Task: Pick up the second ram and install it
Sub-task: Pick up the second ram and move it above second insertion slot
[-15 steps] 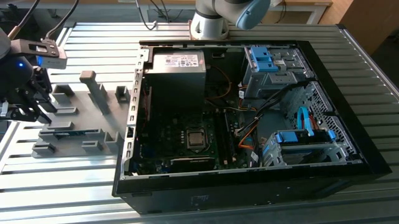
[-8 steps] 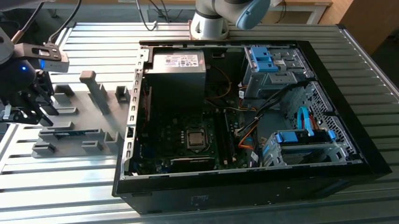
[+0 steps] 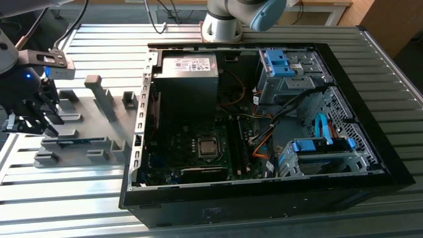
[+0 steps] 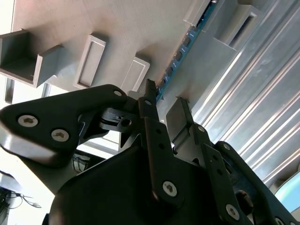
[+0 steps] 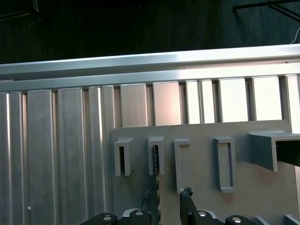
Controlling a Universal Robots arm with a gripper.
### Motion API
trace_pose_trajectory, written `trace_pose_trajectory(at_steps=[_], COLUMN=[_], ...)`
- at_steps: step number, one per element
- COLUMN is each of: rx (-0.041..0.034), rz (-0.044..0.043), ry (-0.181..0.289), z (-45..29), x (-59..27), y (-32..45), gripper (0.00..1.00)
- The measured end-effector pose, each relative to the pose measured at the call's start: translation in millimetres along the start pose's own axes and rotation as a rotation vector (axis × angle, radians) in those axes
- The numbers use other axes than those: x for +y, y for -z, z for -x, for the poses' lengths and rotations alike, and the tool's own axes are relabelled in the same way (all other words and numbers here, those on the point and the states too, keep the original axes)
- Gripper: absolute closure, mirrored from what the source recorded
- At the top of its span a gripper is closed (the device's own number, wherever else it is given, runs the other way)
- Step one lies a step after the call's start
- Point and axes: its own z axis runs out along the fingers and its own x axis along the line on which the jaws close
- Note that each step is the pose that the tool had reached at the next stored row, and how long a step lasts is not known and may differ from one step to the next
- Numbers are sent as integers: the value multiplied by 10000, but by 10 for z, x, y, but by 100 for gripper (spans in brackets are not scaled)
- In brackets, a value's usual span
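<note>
The second ram (image 3: 75, 141) is a thin blue stick standing on edge in a slot of the grey holder fixture (image 3: 99, 111), at the exterior view's left. In both wrist views it appears edge-on (image 5: 156, 166) (image 4: 180, 51), running back from my fingertips. My gripper (image 3: 36, 130) hangs low over the fixture's end, open. One fingertip (image 5: 148, 200) lies close beside the stick, and the other (image 5: 187, 196) stands well off its far side. In the second wrist view the gripper (image 4: 163, 101) straddles the stick's near end.
An open black computer case (image 3: 370, 124) lies at the exterior view's right, with the motherboard (image 3: 198, 148), its memory slots (image 3: 242, 144), a power supply (image 3: 188, 67) and loose cables inside. Raised grey posts (image 3: 99, 91) stand on the fixture. Ribbed metal tabletop (image 3: 66, 198) surrounds everything.
</note>
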Motion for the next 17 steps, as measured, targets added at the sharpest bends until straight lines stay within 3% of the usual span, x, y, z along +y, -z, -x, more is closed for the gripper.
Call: trace_pose_trajectory(at_steps=[17], rx=[18], rz=[-80], ry=[129], z=[-5], x=[-1], y=[-120], gripper=[63])
